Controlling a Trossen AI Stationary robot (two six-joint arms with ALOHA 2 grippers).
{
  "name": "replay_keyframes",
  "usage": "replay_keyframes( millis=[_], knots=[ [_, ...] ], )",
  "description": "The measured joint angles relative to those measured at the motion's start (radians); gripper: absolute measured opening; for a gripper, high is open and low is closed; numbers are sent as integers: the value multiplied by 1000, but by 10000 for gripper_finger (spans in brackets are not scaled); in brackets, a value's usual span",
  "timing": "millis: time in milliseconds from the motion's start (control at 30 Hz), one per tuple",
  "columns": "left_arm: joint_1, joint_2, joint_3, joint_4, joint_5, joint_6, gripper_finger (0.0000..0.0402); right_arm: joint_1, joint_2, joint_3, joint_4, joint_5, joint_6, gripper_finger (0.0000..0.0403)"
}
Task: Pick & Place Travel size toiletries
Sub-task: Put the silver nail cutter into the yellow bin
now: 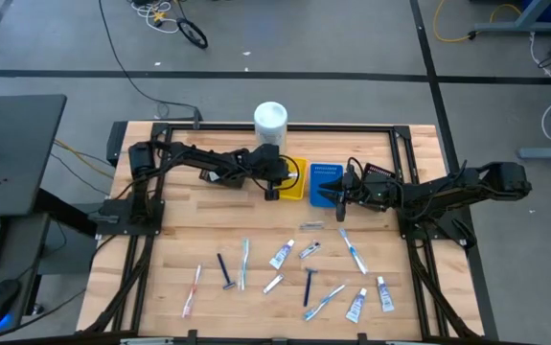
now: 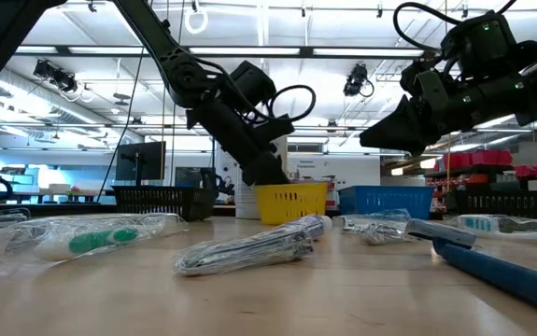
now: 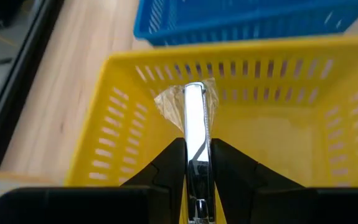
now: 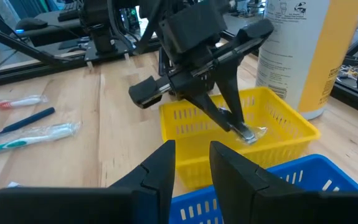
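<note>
I see my left gripper (image 4: 244,132) hanging inside the yellow tray (image 1: 295,182), its fingers nearly together and pinched on one shiny nail clipper in a clear wrapper, which hangs above the tray floor. In the left wrist view the clipper runs straight out between the two fingers (image 3: 166,168), its crinkled wrapper near the slotted far wall.

My right gripper (image 4: 191,163) hovers over the blue tray (image 1: 324,181), just beside the yellow one. Its fingers stand a narrow gap apart and I see nothing between them.

Both trays sit side by side at the back middle of the wooden table (image 1: 160,259). One tall white container (image 1: 270,122) stands just behind the yellow tray, at the table's back edge.

On the front half of the table I count the loose toiletries in the overhead view. There are three small white tubes (image 1: 282,255), scattered from the middle toward the right. There are four slim toothbrushes: one pink (image 1: 193,290) at the left and three light-blue (image 1: 244,264). There are two dark-blue razors (image 1: 224,271). Two small silvery packets (image 1: 310,225) lie near the middle, just in front of the trays. All lie apart from one another.

Nothing stands between the grippers and these items; the left arm (image 1: 198,159) itself reaches across the back of the table.
</note>
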Motion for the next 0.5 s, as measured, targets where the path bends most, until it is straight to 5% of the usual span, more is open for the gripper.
replay_keyframes(
  millis=[500],
  knots=[
    [-3,0,0,-84,-84,-48,85,0,0,0,0,0,0,108]
  ],
)
